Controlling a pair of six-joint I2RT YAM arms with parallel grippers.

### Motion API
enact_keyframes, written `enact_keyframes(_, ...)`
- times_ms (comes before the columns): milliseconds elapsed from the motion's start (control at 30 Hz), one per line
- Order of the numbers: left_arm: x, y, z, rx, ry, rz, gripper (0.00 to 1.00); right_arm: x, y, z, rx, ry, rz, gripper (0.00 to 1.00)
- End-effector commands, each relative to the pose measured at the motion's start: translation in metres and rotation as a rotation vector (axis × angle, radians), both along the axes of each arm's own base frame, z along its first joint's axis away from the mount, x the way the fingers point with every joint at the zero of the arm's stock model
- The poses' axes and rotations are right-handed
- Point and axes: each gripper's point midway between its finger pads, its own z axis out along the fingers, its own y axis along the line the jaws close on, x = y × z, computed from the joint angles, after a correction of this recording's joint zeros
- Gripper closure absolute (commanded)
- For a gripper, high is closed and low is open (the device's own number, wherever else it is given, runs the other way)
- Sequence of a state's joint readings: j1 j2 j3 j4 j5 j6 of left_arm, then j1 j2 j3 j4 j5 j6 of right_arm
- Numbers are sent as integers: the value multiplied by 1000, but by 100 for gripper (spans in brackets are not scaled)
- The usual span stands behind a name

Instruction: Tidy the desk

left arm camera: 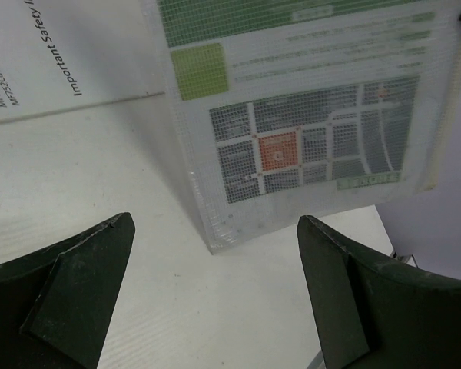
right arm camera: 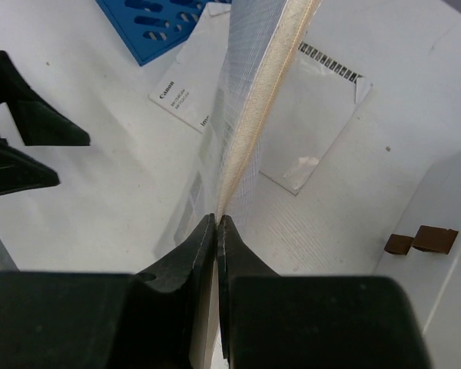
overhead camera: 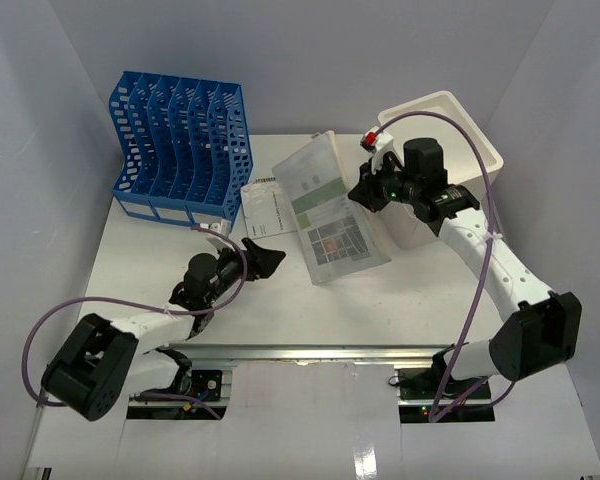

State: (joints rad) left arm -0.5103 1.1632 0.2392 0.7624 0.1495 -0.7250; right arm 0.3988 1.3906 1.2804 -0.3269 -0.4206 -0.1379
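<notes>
Judged early in the tidy-up. Finds no paper in the slots of the blue file rack [overhead camera: 180, 140] at the far left of the table [overhead camera: 140, 270], as far as the overhead view shows.

Holds a clear mesh pouch [overhead camera: 330, 205] of printed sheets in the right tool [right arm camera: 217, 227], clenched tight on one edge. Carries it tilted over mid-table; cannot tell whether the lower corner touches the surface.

Hangs the left tool [left arm camera: 215, 223] released, jaws wide apart, low over the table just short of the pouch's near corner, grasping nothing.

Records a white booklet [overhead camera: 268, 208] flat on the table between rack and pouch. Counts both as unfiled, so most of the job left.

Notes a cream box [overhead camera: 450, 115] at far right, close behind the right wrist, likely limiting swing room. Expects the booklet and the left tool to sit in the pouch's path to the rack.
</notes>
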Motion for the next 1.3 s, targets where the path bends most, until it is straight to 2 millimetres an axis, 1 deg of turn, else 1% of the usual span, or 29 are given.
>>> enact_keyframes(0, 19, -15, 42, -76, -191, -92, 2, -18, 0, 50, 80, -108, 46, 92)
enact_keyframes(33, 21, -17, 38, -82, -193, -112, 2, -21, 0, 53, 85, -113, 51, 92)
enact_keyframes(67, 23, -19, 41, -99, -225, -125, 2, -23, 0, 56, 90, -115, 55, 92)
enact_keyframes(100, 21, -20, 55, -122, -285, -142, 2, -25, -1, 59, 93, -123, 56, 92)
enact_keyframes(167, 22, -21, 63, -165, -364, -206, 2, -32, -4, 70, 105, -145, 60, 92)
enact_keyframes(267, 29, -25, 70, -226, -406, -284, 2, -40, -5, 80, 115, -163, 71, 92)
enact_keyframes(300, 29, -24, 82, -270, -443, -309, 2, -43, -7, 84, 119, -168, 72, 92)
enact_keyframes(367, 41, -34, 77, -311, -428, -366, 2, -48, -8, 91, 128, -180, 77, 92)
enact_keyframes(467, 57, -44, 78, -335, -419, -410, 2, -57, -8, 100, 144, -187, 90, 92)
enact_keyframes(600, 79, -50, 92, -350, -477, -412, 2, -65, -9, 105, 156, -192, 103, 92)
enact_keyframes(733, 90, -57, 110, -374, -526, -445, 2, -69, -8, 110, 173, -188, 111, 92)
enact_keyframes(833, 89, -64, 120, -376, -558, -492, 2, -72, -7, 114, 186, -185, 117, 92)
enact_keyframes(1033, 83, -76, 150, -380, -639, -593, 2, -74, -7, 120, 202, -184, 116, 92)
enact_keyframes(1267, 75, -81, 164, -398, -642, -653, 4, -75, -10, 128, 205, -207, 98, 92)
